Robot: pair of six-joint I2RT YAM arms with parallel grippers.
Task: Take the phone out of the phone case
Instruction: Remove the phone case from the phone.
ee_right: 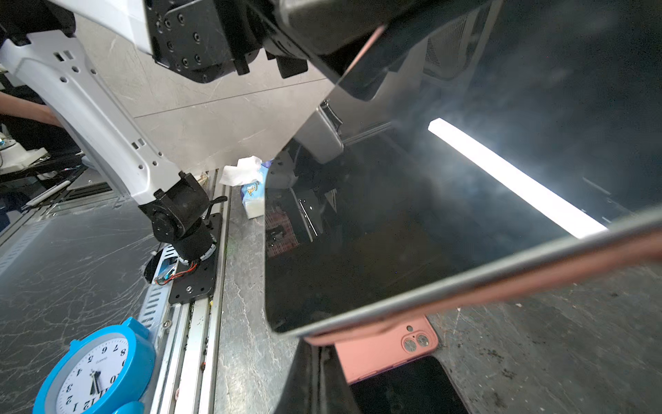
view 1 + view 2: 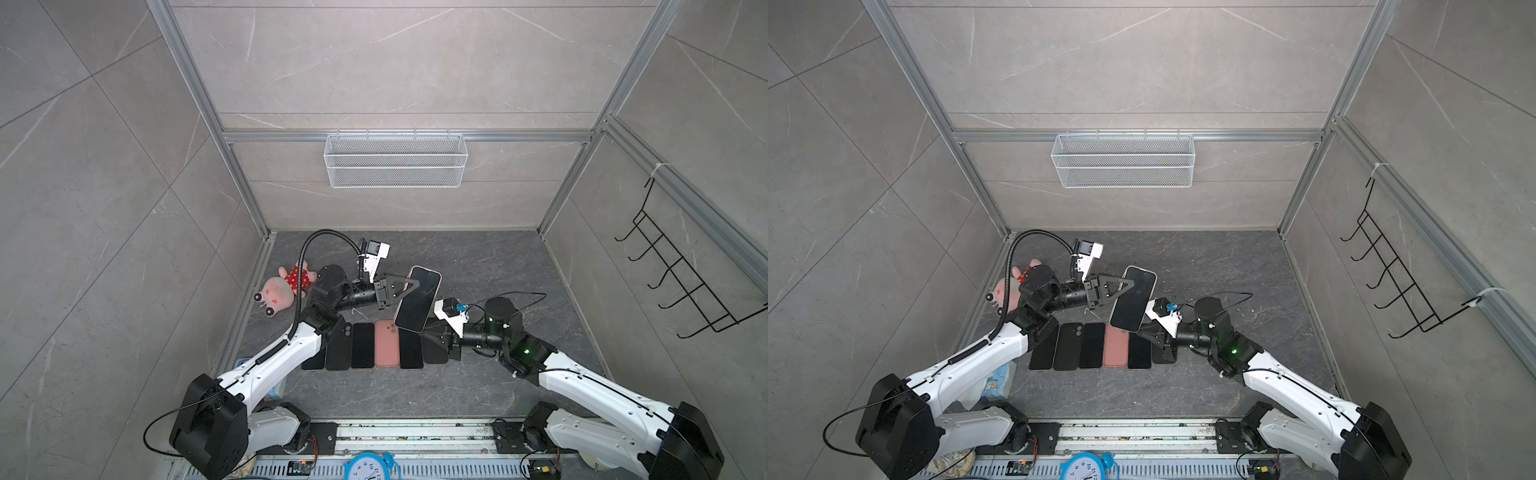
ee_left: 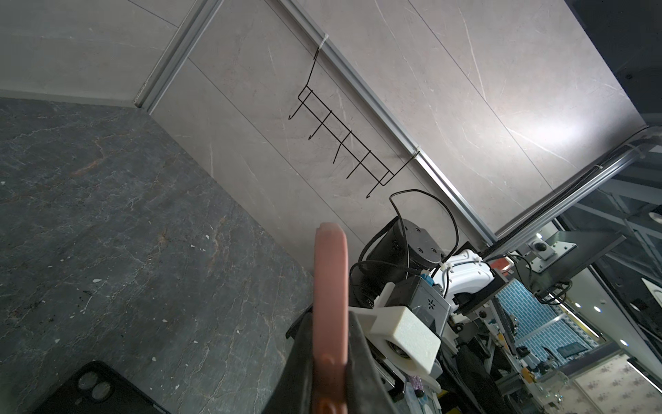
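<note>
Clock (image 2: 368,467) nearest, on the front rail, cropped in both top views, full dial only in the right wrist view. Then a row (image 2: 363,345) of phones flat on the desk (image 2: 478,386), edge to edge, one pink. Over the row's right end, lifted clear and tilted, screen up: phone (image 2: 417,305), still inside its pink case (image 3: 331,272). Right gripper (image 2: 429,330) clamped shut on the near end, left gripper (image 2: 411,286) pinched shut on the far left edge. From above, only a thin pink rim; from the left wrist, case edge-on between dark fingers (image 3: 363,365). Beyond, bare desk to the back and right walls. Toy (image 2: 286,286) against the left wall. Basket (image 2: 395,160) high on the back wall, rack (image 2: 685,270) on the right.
</note>
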